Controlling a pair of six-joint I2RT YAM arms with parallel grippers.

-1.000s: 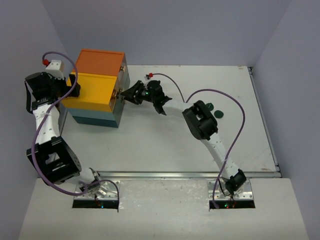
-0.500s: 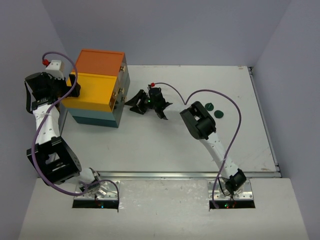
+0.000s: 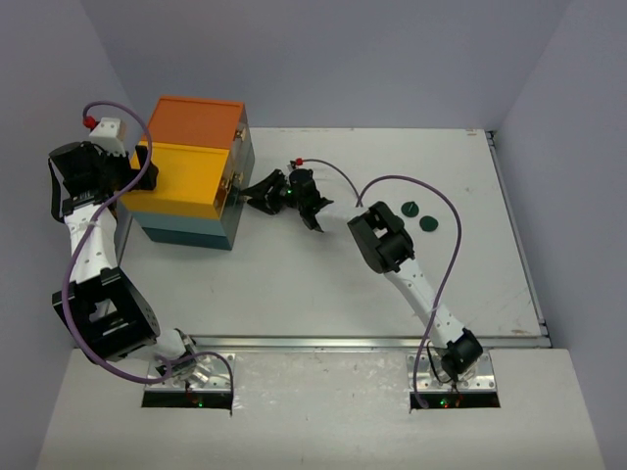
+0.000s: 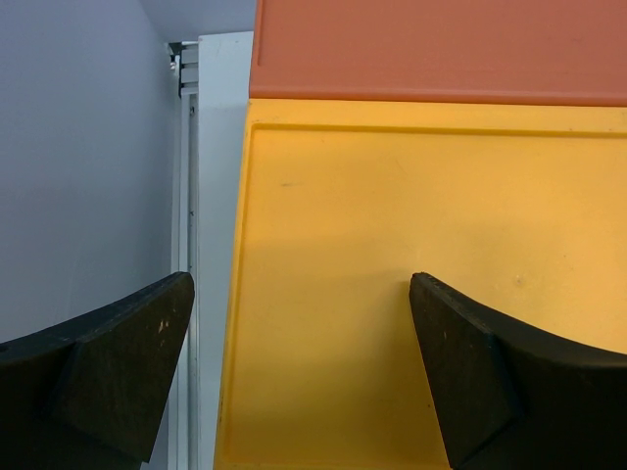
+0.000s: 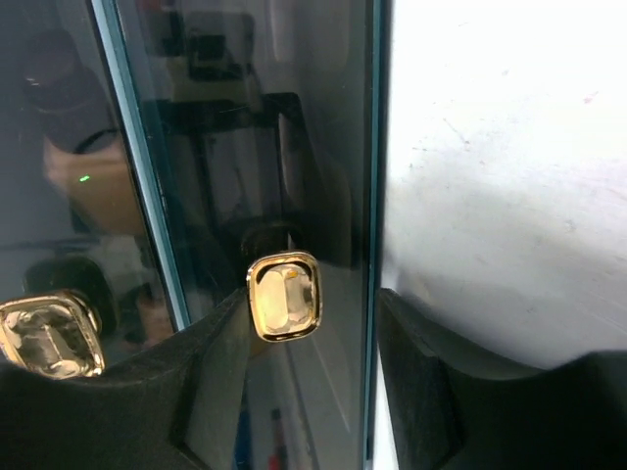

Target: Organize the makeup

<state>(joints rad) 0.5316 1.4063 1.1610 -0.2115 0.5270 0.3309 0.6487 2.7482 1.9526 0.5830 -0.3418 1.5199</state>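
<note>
Right wrist view: straddling gold knob (image 5: 284, 297), lower centre, with right end effector (image 5: 312, 333), jaws apart, likely for pulling drawer box (image 5: 245, 147) open. Likely bracing same box with left end effector (image 4: 301, 294), spread wide.

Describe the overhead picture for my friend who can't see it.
Seen from above, the right gripper reaches to the front of a stacked orange, yellow and teal drawer box on a white table. The left gripper sits at the box's opposite side, and two dark green discs lie further right.
</note>
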